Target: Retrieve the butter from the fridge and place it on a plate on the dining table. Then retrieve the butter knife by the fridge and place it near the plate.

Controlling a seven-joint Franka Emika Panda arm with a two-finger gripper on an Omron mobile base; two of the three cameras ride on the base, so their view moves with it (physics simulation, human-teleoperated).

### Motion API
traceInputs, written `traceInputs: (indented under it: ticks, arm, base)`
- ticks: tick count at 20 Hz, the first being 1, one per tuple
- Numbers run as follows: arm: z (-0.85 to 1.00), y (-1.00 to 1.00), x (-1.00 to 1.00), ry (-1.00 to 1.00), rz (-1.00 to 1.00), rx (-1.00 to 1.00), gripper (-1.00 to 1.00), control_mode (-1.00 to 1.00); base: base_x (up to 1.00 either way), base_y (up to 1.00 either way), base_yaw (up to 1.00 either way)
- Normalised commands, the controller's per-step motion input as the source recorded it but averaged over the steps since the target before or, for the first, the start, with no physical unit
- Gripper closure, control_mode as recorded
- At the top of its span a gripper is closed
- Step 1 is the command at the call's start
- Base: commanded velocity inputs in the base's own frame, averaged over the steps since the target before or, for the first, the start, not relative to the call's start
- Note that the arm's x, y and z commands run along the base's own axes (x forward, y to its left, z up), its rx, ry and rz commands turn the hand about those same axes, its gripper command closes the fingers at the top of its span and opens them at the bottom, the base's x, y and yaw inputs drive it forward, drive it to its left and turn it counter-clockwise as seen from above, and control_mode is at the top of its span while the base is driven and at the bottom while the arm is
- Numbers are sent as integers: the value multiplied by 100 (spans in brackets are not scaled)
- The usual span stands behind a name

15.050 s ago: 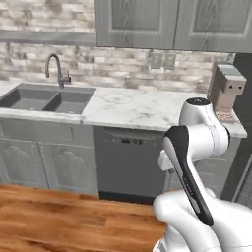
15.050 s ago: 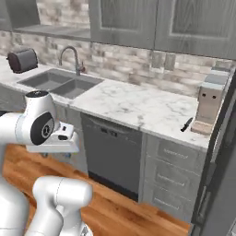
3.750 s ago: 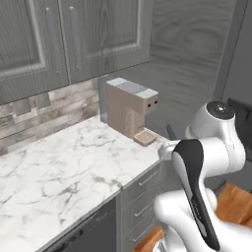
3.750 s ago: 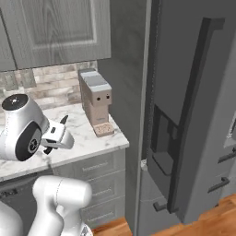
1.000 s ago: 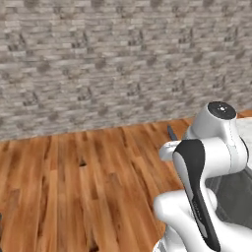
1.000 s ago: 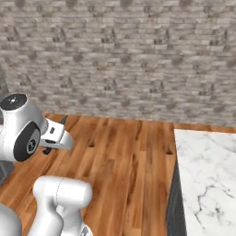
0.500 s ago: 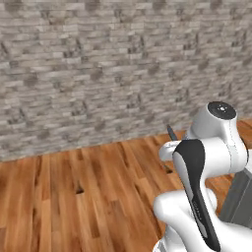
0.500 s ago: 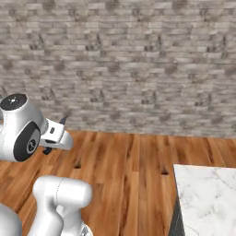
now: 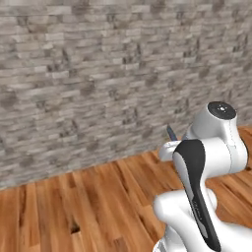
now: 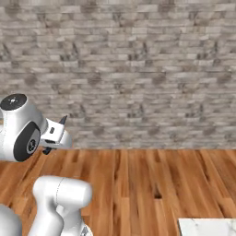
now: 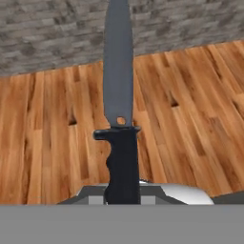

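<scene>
My gripper (image 11: 122,189) is shut on the butter knife (image 11: 118,71), an all-dark knife whose black handle sits between the jaws while the blade points straight ahead over the wood floor. In the left base view the blade tip (image 9: 171,133) pokes up past the arm's white wrist. In the right base view the gripper (image 10: 54,131) is carried close to the arm's body at the left, with the knife (image 10: 62,120) sticking up from it. A corner of the dining table's (image 10: 208,227) white marble top shows at the lower right. The butter, the plate and the fridge are out of view.
A grey-brown brick wall (image 10: 138,69) runs across the whole background. Brown wood plank floor (image 9: 88,206) spreads between the base and the wall.
The whole picture has shifted, so the base is turning. The brick wall has come nearer and the marble top has slid to the lower right corner. The knife stays in the shut gripper.
</scene>
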Motion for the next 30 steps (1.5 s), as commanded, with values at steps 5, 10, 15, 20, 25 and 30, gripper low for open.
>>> traceInputs:
  ticks: [5,10,15,20,25,30]
  arm:
    - [0,0,0,0,0,0,100,100]
    - [0,0,0,0,0,0,100,100]
    - [0,0,0,0,0,0,100,100]
    - [0,0,0,0,0,0,100,100]
    - [0,0,0,0,0,0,100,100]
    - [0,0,0,0,0,0,100,100]
  base:
    - [100,9,-44]
    - [100,11,-57]
    - [98,22,-64]
    - [94,22,-67]
    - [88,4,-69]
    - [98,1,-65]
